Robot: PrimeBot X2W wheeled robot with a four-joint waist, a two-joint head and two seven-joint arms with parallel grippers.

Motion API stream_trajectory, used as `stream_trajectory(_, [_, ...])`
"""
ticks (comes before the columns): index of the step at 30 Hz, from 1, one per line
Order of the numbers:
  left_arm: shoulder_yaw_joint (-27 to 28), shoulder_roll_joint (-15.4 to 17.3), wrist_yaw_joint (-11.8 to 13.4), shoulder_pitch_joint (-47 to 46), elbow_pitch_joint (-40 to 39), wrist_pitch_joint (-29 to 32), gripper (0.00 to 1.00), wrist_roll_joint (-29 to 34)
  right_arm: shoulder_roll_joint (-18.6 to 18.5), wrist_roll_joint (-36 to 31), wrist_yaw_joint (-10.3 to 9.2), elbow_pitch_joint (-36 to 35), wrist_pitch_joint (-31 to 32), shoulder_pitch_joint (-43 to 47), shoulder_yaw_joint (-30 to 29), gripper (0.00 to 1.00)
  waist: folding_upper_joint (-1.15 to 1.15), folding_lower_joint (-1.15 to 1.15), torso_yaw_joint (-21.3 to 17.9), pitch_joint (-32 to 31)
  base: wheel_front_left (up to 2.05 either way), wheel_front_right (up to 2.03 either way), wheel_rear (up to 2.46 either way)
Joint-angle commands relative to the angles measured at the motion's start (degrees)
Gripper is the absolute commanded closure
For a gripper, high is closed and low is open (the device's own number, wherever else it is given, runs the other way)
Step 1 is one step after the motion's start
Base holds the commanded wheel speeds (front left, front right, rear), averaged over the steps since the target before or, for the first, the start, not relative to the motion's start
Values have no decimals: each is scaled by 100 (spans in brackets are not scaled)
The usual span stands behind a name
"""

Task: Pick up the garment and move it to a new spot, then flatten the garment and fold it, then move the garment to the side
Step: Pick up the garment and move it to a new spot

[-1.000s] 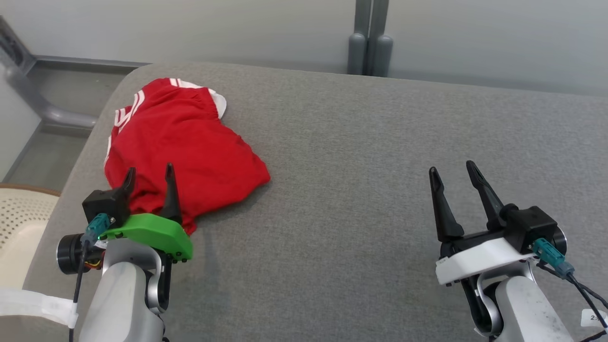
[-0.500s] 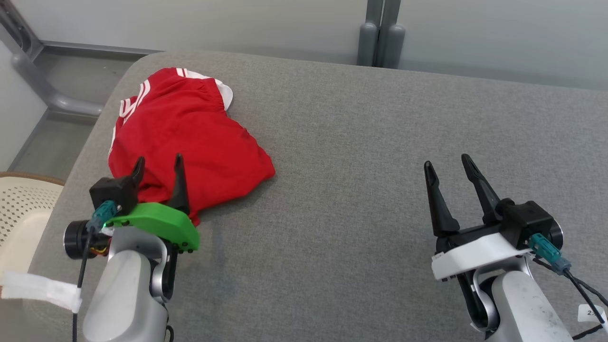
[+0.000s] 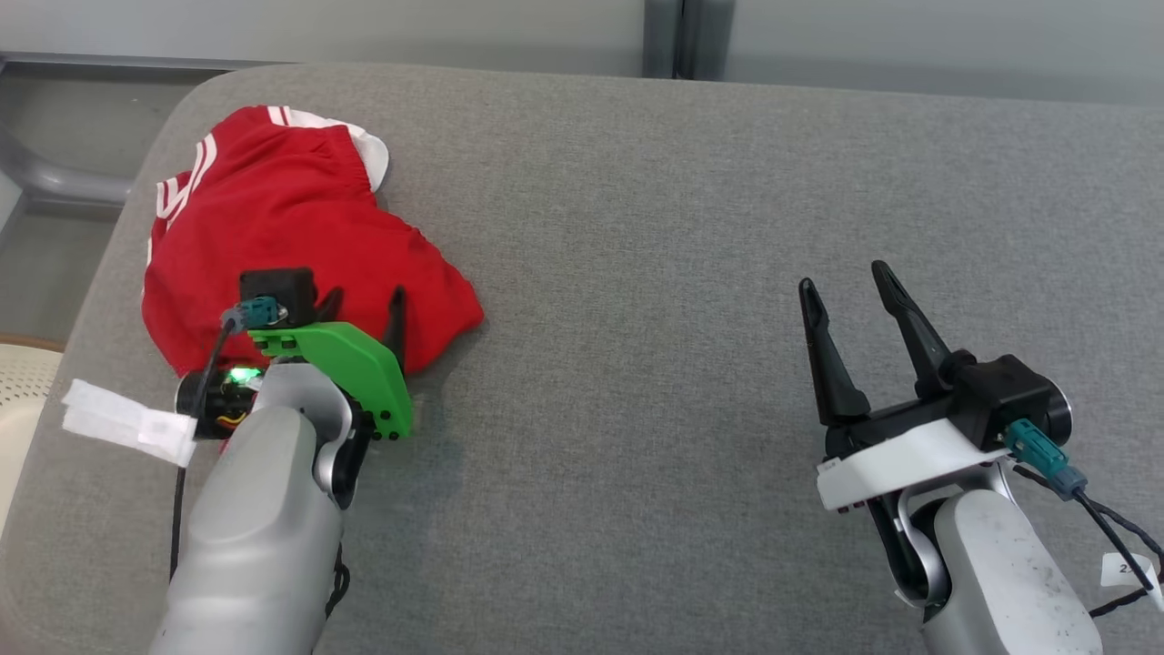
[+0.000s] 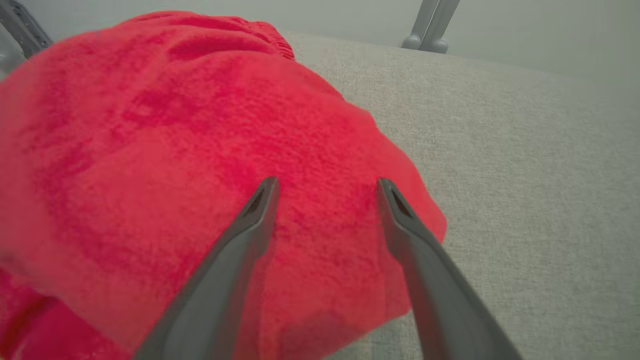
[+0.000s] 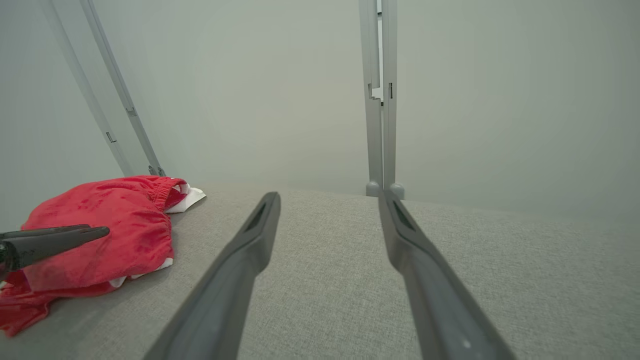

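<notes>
A crumpled red garment [image 3: 282, 227] with white stripes and a white edge lies on the grey padded table [image 3: 637, 273] near its far left corner. In the left wrist view the red garment [image 4: 175, 140] bulges up close in front of the fingers. My left gripper [image 3: 364, 305] is open, its tips over the garment's near edge with nothing between them. My right gripper [image 3: 841, 277] is open and hovers over bare table at the right, far from the garment. In the right wrist view the garment [image 5: 110, 220] lies at the left, with a left gripper finger [image 5: 55, 240] over it.
A pale perforated basket [image 3: 18, 400] stands beside the table's left edge. Grey wall panels with a vertical post [image 5: 378, 100] rise behind the far edge. Bare grey table stretches between the two arms.
The head camera tilted down, shifting the whole picture. My left gripper has moved right and down and turned, so its tips now sit over the garment's near edge. The right gripper keeps its pose.
</notes>
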Motion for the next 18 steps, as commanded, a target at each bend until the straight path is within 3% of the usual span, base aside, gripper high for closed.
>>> stream_trajectory(1, [-61,2,-50,-150,227,28,0,-88,-20,10,2,17,-19,-88,26,0,0,0,-113,94,0,0,0])
stream_trajectory(12, [-560,-47,-141,-499,1631,369,0,-281,-12,45,2,71,-19,-164,40,0,0,0,-272,148,0,0,0])
stream_trajectory(13, [-603,-51,-144,-488,1655,368,7,-318,-11,44,2,74,-19,-165,43,0,0,0,-277,140,0,0,0])
stream_trajectory(14, [-662,-55,-146,-490,1664,351,51,-372,-7,43,2,78,-19,-169,46,0,0,0,-281,130,0,0,0])
stream_trajectory(15, [-707,-57,-147,-495,1663,318,61,-413,-5,45,2,82,-19,-174,44,0,0,0,-281,120,0,0,0])
stream_trajectory(16, [-749,-58,-148,-504,1655,269,98,-460,-2,48,2,84,-19,-176,35,0,0,0,-279,103,0,0,0])
stream_trajectory(18, [-834,-59,-148,-506,1653,187,100,-509,2,46,2,99,-19,-156,20,0,0,0,-266,56,0,0,0])
